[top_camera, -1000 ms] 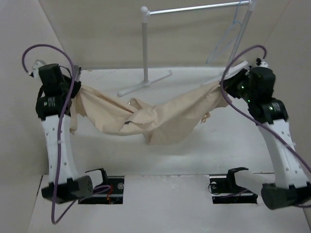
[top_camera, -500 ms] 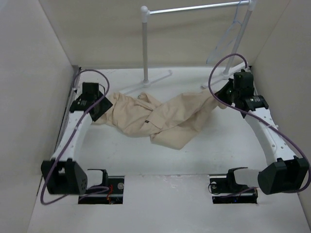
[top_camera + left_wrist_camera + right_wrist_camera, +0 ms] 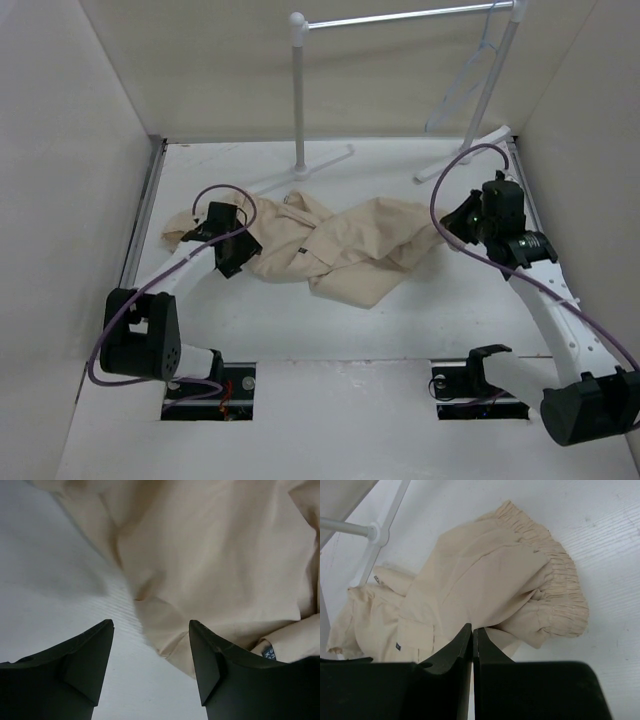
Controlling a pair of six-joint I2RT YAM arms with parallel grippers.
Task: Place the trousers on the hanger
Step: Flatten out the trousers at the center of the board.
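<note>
Both arms have come down since a second ago, and the trousers (image 3: 350,245), slung between them then, now lie crumpled across the middle of the worktop (image 3: 400,330), nearer its far edge. My left pincer (image 3: 150,624) has let go and hangs with its jaws apart over the left end of the cloth. My right pincer (image 3: 472,628) is together at the gathered waistband; I cannot tell whether a fold is caught in it.

The hanger (image 3: 468,72) hangs on the rack (image 3: 298,90) near the far right corner. I'd smooth the legs out before regrasping, so they fold evenly over its bar.

A small blue tag (image 3: 398,645) is sewn on; its writing is too small to read.
</note>
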